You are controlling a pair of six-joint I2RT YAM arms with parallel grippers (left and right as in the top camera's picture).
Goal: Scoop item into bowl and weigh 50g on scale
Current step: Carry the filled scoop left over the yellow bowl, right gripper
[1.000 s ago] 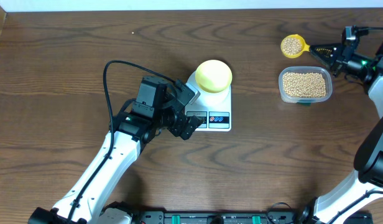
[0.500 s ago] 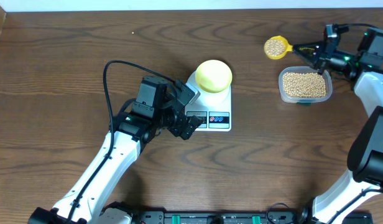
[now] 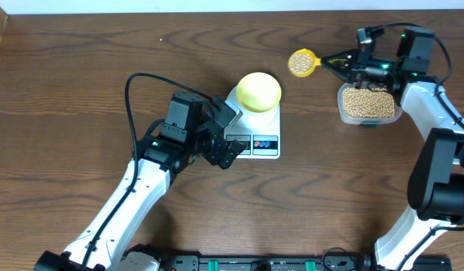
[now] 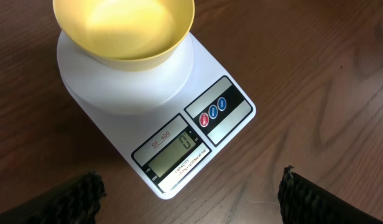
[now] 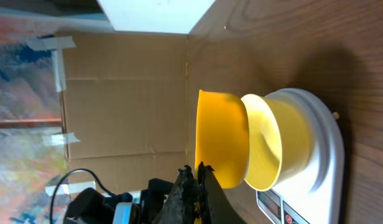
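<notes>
Yellow plastic sits in the right hand (image 3: 343, 61): its fingers are clamped together on the handle of a bright yellow long-handled measuring scoop (image 3: 301, 62), whose cup is heaped with tiny round beige-tan beans (image 3: 300, 62). The scoop hangs over bare brown wooden worktop (image 3: 81, 60), to the left of the clear rounded-rectangular plastic tub (image 3: 340, 105) that holds the rest of the beans, and to the right of and a little farther back than the small round pale yellow plastic bowl (image 3: 259, 90). That bowl stands on the round platform of the white flat digital kitchen scale (image 3: 264, 126). In the left wrist view the part of the bowl's inside that shows has no beans in it, and the grey display (image 4: 178, 149) reads 0. The left hand (image 3: 230, 134) waits just left of the scale, fingers (image 4: 79, 196) spread wide apart and holding nothing. I judge the first load scooped but not yet tipped. Carrying it over the bowl, pouring, and topping up to 50 g all remain.
</notes>
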